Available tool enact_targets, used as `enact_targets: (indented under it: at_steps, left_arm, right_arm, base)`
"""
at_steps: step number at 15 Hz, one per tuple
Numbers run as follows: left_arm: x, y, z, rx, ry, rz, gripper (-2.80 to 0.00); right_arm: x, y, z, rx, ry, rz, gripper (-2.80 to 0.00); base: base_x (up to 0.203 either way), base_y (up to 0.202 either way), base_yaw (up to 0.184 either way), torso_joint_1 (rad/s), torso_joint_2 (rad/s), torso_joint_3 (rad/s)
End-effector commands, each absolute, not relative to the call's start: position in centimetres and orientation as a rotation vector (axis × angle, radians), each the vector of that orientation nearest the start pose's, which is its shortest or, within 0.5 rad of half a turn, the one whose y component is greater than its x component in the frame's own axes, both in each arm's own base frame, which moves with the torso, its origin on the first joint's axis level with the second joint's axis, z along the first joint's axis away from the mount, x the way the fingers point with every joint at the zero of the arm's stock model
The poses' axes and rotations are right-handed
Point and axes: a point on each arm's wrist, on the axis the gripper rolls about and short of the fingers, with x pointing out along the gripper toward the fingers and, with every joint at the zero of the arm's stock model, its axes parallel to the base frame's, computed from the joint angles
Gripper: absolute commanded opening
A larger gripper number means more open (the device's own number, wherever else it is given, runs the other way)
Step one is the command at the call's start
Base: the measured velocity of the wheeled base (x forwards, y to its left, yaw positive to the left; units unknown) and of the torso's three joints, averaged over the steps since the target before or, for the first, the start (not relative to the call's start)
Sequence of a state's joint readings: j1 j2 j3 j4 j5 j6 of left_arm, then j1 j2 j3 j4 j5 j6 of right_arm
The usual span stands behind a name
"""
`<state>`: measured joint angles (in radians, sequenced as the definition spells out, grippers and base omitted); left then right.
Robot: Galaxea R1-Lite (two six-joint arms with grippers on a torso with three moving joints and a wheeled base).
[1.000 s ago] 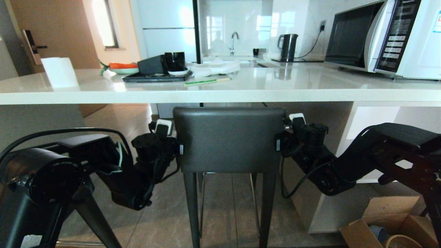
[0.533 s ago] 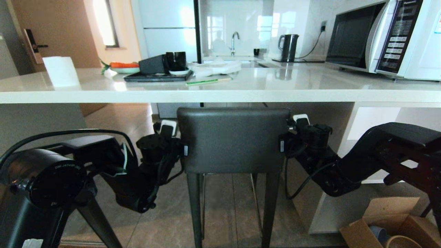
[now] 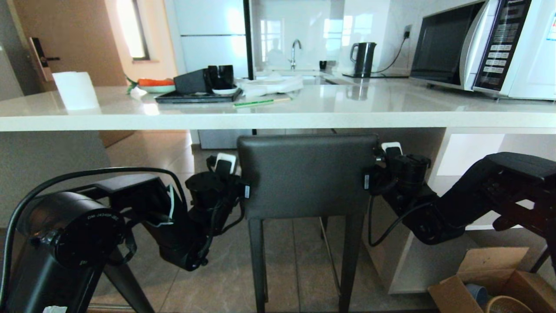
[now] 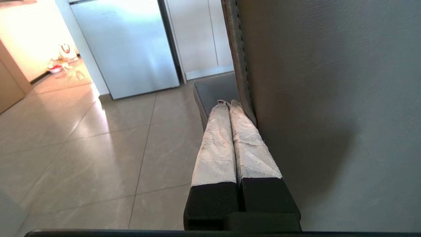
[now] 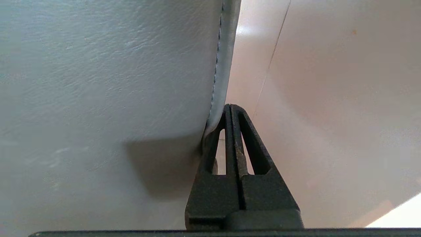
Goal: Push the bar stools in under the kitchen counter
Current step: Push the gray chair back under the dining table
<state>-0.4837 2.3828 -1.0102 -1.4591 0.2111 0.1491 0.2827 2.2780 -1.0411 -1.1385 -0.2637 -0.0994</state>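
One bar stool stands in front of me, its dark grey backrest (image 3: 306,176) just below the front edge of the white kitchen counter (image 3: 278,118), slim black legs beneath. My left gripper (image 3: 243,191) is shut and empty, lying against the backrest's left edge. In the left wrist view its taped fingertips (image 4: 228,102) rest beside the leather backrest (image 4: 329,98), with a corner of the seat beyond. My right gripper (image 3: 368,181) is also shut and empty, pressed to the backrest's right edge. The right wrist view shows the black gripper (image 5: 232,107) touching the seam of the backrest (image 5: 98,82).
On the counter are a paper towel roll (image 3: 76,90), a black tray of dishes (image 3: 195,96), a kettle (image 3: 362,58) and a microwave (image 3: 478,43). The counter's side panel (image 3: 408,261) stands right of the stool. An open cardboard box (image 3: 491,282) lies on the floor at right.
The stool and both grippers at its backrest edges have shifted to the right along the counter. Both grippers stayed shut.
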Motion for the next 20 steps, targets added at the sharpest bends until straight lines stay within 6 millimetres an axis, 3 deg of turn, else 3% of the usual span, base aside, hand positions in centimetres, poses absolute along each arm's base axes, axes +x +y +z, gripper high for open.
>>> enact_targets:
  at_steps: [1, 5, 11, 15, 18, 20]
  left_arm:
    - [38.6, -18.6, 5.4, 0.123, -0.095, -0.239, -2.80]
    - [39.8, -16.7, 4.8, 0.133, -0.082, -0.189, -2.80]
    - [39.6, -16.0, 5.1, 0.134, -0.079, -0.170, -2.80]
    - [38.6, -15.3, 5.3, 0.131, -0.086, -0.162, -2.80]
    - [37.4, -13.4, 4.4, 0.147, -0.021, -0.138, -2.80]
    - [37.2, -11.6, 5.2, 0.142, -0.020, -0.101, -2.80]
  right_arm:
    - [40.2, 11.9, 8.2, -0.121, 0.070, 0.040, -2.80]
    - [38.0, 13.5, 8.0, -0.121, 0.055, 0.094, -2.80]
    - [38.0, 13.0, 7.6, -0.126, 0.059, 0.083, -2.80]
    - [38.5, 11.4, 7.4, -0.125, 0.068, 0.042, -2.80]
    - [38.6, 9.1, 7.7, -0.117, 0.073, -0.015, -2.80]
    - [38.5, 7.3, 7.9, -0.113, 0.068, -0.055, -2.80]
  base:
    - [0.000, 0.000, 0.000, 0.000, 0.00, 0.000]
    - [0.000, 0.000, 0.000, 0.000, 0.00, 0.000]
    - [0.000, 0.000, 0.000, 0.000, 0.00, 0.000]
    - [0.000, 0.000, 0.000, 0.000, 0.00, 0.000]
    - [0.000, 0.000, 0.000, 0.000, 0.00, 0.000]
    - [0.000, 0.000, 0.000, 0.000, 0.00, 0.000]
